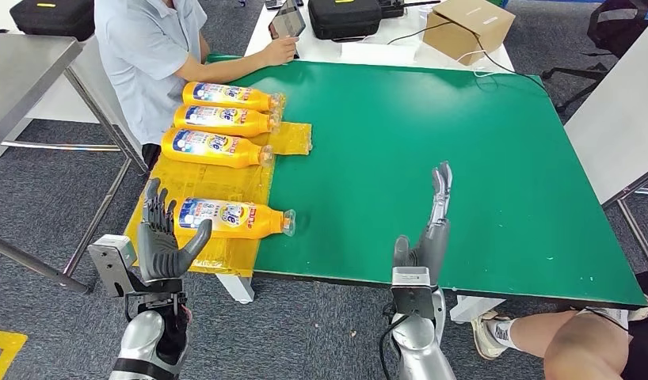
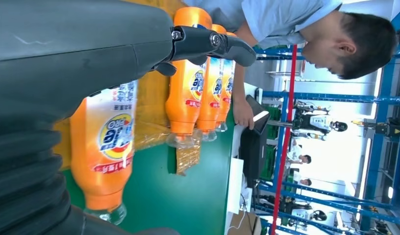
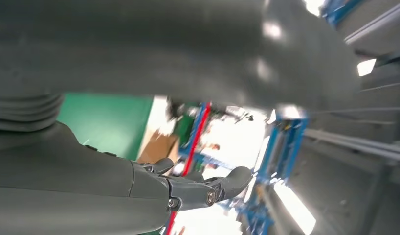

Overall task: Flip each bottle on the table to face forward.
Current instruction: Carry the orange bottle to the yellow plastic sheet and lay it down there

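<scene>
Four orange plastic bottles lie on their sides along the left part of the green worktop (image 1: 432, 142), on a crinkled yellow plastic sheet (image 1: 226, 178). All have clear caps pointing right and blue-white labels facing up. Three form a touching row: far bottle (image 1: 230, 96), second bottle (image 1: 226, 119), third bottle (image 1: 214, 148). The nearest bottle (image 1: 234, 218) lies apart from them, close to the front edge.

Left hand (image 1: 164, 237): upright, fingers spread, thumb out toward the nearest bottle's base; holding nothing, just left of that bottle. Contact cannot be told. Right hand (image 1: 432, 229): raised edge-on over the front of the worktop, fingers straight, released, well apart from all bottles.

The left wrist view shows label detail the head view lacks: a round yellow-and-blue logo with a red band on the nearest bottle, glossy smooth body tapering to the neck. The right wrist view gives the hand's matte grey shell and dark jointed fingers (image 3: 203, 188), slightly bent, nothing between them.

A person in a light-blue shirt (image 1: 146, 55) sits at the far left corner, hand on a tablet (image 1: 287, 20). Cardboard box (image 1: 467, 28) behind.
</scene>
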Controlling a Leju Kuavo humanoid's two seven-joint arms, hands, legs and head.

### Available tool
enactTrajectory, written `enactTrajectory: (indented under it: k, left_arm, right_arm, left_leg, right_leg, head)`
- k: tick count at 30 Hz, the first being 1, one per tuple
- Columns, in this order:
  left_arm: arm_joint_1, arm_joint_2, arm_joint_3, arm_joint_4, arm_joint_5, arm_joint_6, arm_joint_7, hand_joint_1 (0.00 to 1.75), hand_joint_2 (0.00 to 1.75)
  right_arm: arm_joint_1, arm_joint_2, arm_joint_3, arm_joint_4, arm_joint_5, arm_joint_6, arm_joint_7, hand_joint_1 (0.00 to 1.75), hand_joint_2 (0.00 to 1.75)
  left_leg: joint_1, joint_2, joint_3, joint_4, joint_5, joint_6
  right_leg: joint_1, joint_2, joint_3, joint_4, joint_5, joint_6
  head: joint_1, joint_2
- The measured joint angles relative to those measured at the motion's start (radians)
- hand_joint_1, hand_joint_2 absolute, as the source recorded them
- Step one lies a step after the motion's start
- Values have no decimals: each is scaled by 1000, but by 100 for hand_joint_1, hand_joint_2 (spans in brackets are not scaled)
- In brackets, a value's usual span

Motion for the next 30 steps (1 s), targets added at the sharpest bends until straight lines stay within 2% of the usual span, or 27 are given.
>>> enactTrajectory:
  k: [4, 8, 12, 15, 23, 26, 30]
  left_arm:
    - [41, -7, -11, -36, -30, 9, 0, 0, 175]
    - [65, -11, -23, -54, -56, 14, -12, 0, 175]
    - [120, -23, -60, -99, -109, 52, -85, 0, 175]
    - [130, -31, -65, -102, -66, 53, -85, 0, 175]
    - [154, -49, -58, -107, 17, 32, -103, 0, 175]
    - [161, -59, -59, -111, 13, 41, -116, 0, 175]
    - [166, -65, -75, -112, 11, 44, -121, 0, 175]
  right_arm:
    - [23, 5, -23, -3, 62, -46, 68, 0, 175]
    - [39, 8, -29, -3, 58, -41, 83, 0, 175]
    - [118, 1, -41, -45, -8, 70, 81, 0, 175]
    - [160, -6, -52, -85, -38, 115, 68, 0, 175]
    - [242, -20, -78, -155, -30, 138, 57, 0, 175]
    - [253, -22, -84, -162, -63, 184, 69, 0, 175]
    - [251, -22, -87, -160, -59, 196, 65, 0, 175]
  left_leg:
    - [0, 0, 0, 0, 0, 0]
    - [0, 0, 0, 0, 0, 0]
    - [0, 0, 0, 0, -1, 0]
    - [0, 0, 0, 0, -1, 1]
    - [0, 0, 0, 0, -1, 1]
    - [0, 0, 0, 0, -1, 1]
    - [0, 0, 0, 0, -1, 1]
  right_leg:
    - [0, 0, 0, 0, 0, 0]
    - [0, 0, 0, 0, 0, 0]
    - [0, 0, 0, 0, 0, 0]
    - [0, 0, 0, 0, 0, 0]
    - [0, 0, 0, 0, 0, 0]
    - [0, 0, 0, 0, 0, 0]
    - [0, 0, 0, 0, 0, 0]
  head:
    - [0, 0]
    - [0, 0]
    - [0, 0]
    - [0, 0]
    - [0, 0]
    - [0, 0]
    - [0, 0]
